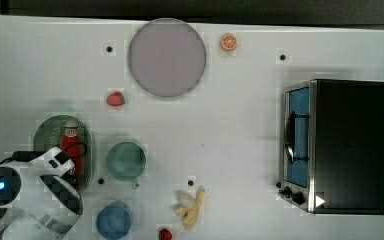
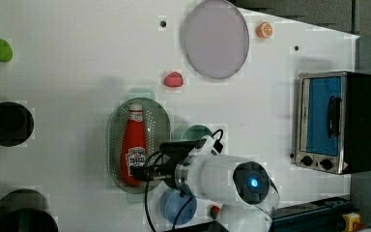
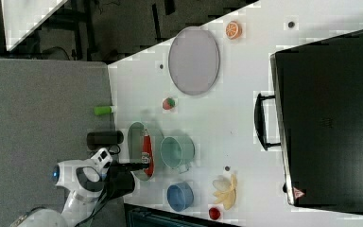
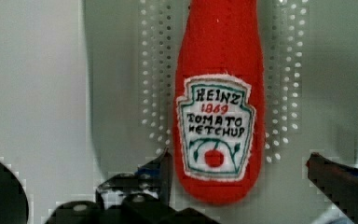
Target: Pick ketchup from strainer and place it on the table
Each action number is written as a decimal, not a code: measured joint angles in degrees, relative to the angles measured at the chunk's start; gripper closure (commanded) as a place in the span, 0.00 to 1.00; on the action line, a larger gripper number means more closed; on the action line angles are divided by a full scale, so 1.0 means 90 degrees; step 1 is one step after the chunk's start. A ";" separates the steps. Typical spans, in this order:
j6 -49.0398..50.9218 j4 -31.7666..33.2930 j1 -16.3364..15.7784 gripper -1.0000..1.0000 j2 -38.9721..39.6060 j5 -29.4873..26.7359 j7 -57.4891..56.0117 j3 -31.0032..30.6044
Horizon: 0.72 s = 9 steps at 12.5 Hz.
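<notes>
Lying flat in the strainer (image 2: 162,130), the ketchup (image 2: 134,145) stretches along the basin's length, its white cap toward the far end from the arm and its labelled base nearest the tool. In the wrist view the ketchup (image 4: 219,107) rests on the perforated floor of the strainer (image 4: 121,93), shield label facing up, with one dark finger on each side of its base and neither one touching it. The gripper (image 4: 242,172) is spread wide, holding nothing, and in the left view the gripper (image 2: 142,173) hovers just over the bottle's base end.

The strainer sits on the table (image 1: 240,125) close to the edge at the top view's left, where the arm rises. Just beside it stands a green cup (image 1: 125,160), and nearer the top view's bottom edge a blue cup (image 1: 114,221). A strawberry (image 1: 115,99) lies between the strainer and a grey plate (image 1: 166,57), which is close to the top view's upper edge; an orange slice (image 1: 228,42) lies just beside the plate. A banana (image 1: 191,206) and a second strawberry (image 1: 165,234) lie near the bottom edge. A toaster oven (image 1: 337,145) stands well apart, by the edge at the top view's right.
</notes>
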State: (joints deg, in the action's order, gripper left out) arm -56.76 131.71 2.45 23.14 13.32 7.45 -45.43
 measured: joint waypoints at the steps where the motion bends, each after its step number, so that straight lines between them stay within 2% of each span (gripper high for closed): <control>1: -0.0050 -0.0075 0.0007 0.00 0.0221 0.0164 0.0160 0.0040; 4: -0.0364 -0.0224 0.0018 0.00 0.0712 0.0873 0.0513 0.0155; 7: -0.0488 -0.0361 -0.0144 0.00 0.1054 0.1196 0.0898 0.0429; 8: -0.0494 -0.0448 -0.0199 0.04 0.1194 0.1275 0.0997 0.0504; 9: -0.0532 -0.0560 -0.0317 0.16 0.1318 0.1410 0.1033 0.0631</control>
State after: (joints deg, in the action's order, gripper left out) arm -61.55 126.68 -0.40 35.00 26.02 16.74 -39.75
